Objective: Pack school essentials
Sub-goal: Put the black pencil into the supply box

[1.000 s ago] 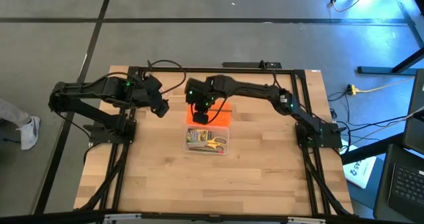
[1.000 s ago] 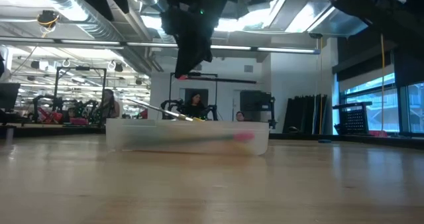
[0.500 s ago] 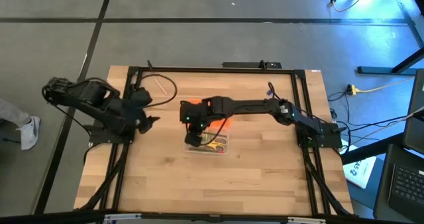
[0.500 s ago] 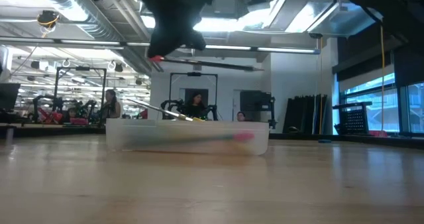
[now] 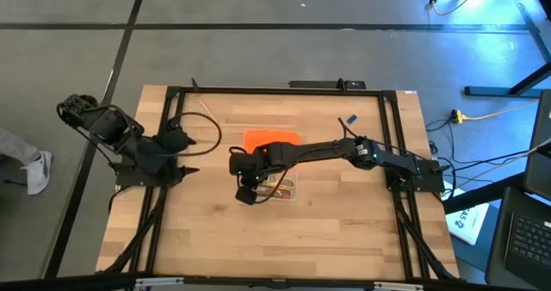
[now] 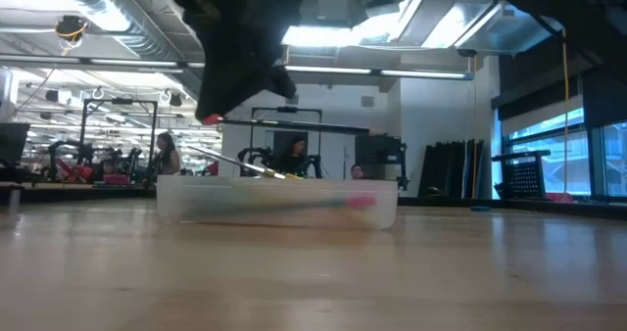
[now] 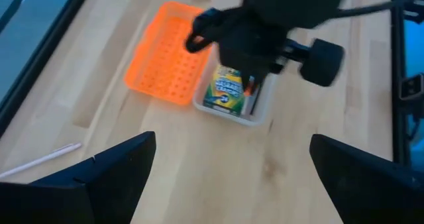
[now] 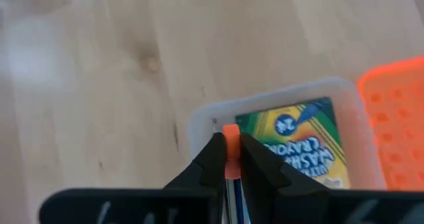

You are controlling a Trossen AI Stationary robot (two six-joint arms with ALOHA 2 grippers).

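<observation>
We see the right gripper (image 8: 230,159) pinched shut on a thin orange-tipped pen (image 8: 230,139), long axis level, hovering just over the clear box's (image 8: 278,98) near end, crayon box (image 8: 298,141) already inside. Left gripper (image 7: 232,161) hangs wide open, well apart at table's left.

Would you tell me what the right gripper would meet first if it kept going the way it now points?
Probably the clear box at its near end, beside the crayon box; the right gripper holds an orange-tipped pencil. Depth is uncertain.
</observation>
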